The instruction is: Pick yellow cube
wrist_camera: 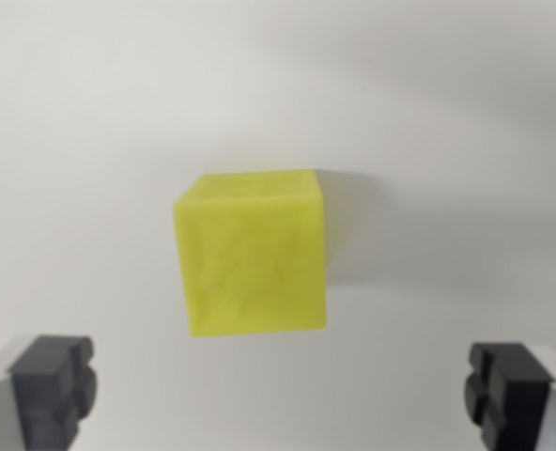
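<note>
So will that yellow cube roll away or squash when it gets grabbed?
Probably neither. The cube has flat faces and sits square on the table, so it should stay put rather than roll. Its crisp edges suggest something stiff. Its faces look slightly mottled, so likely not very slippery.

Your gripper stands wide apart in the wrist view, with nothing between its jaws. You see only the two fingertips, both at the bottom edge of the picture. The one on the wrist view's left sits in the lower left corner; the one on the wrist view's right sits in the lower right corner. Each ends in a black, blocky pad with a notched face, fixed to a pale grey metal finger that runs out of the picture. The two pads are level with each other. The rest of your arm is out of sight.
</note>
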